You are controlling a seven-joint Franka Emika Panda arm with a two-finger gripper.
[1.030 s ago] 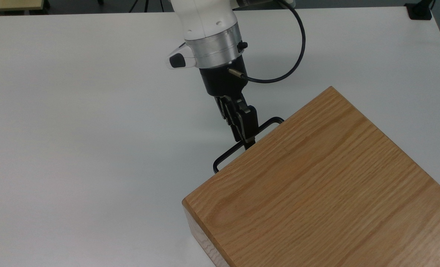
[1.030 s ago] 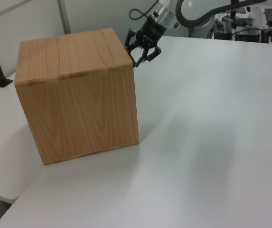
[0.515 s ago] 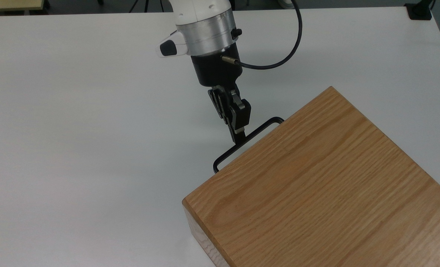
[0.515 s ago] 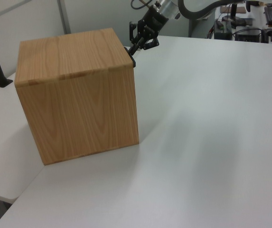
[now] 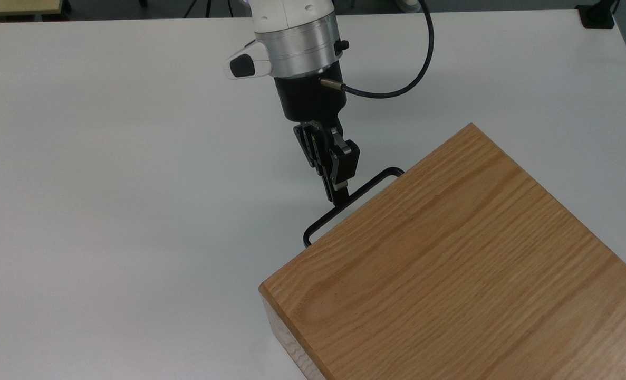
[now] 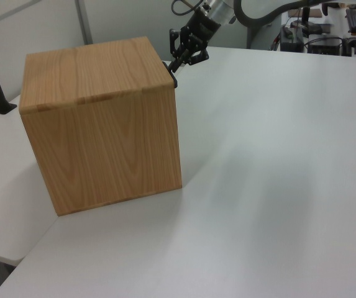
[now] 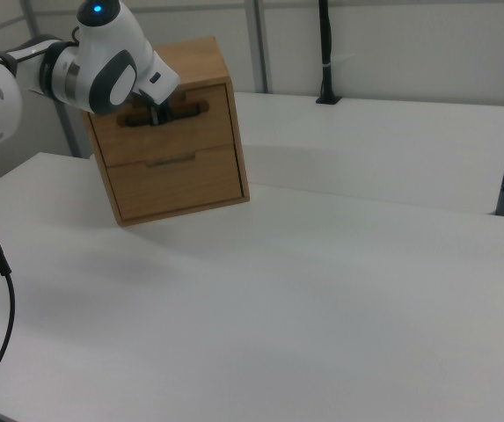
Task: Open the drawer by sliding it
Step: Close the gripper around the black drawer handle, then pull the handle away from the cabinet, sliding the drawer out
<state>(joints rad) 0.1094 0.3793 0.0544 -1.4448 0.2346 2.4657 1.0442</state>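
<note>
top view: your gripper (image 5: pixel 339 196) sits clenched on the drawer (image 5: pixel 366 195) handle (image 5: pixel 350 201), so a pull slides it out. left view: the drawer is at the casing (image 6: pixel 103 130) top, toward the desk's far edge. right view: drawer front looks flush, barely opened.

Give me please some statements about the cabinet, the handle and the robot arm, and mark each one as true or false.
1. The gripper is at the black handle of the upper drawer. True.
2. The upper drawer is pulled far out of the oak casing. False: its front sits about flush with the casing.
3. The casing stands on a white table. True.
4. In the right view, the casing front shows one drawer. False: two fronts, one above the other.
5. A black cable runs from the arm's wrist. True.
</note>
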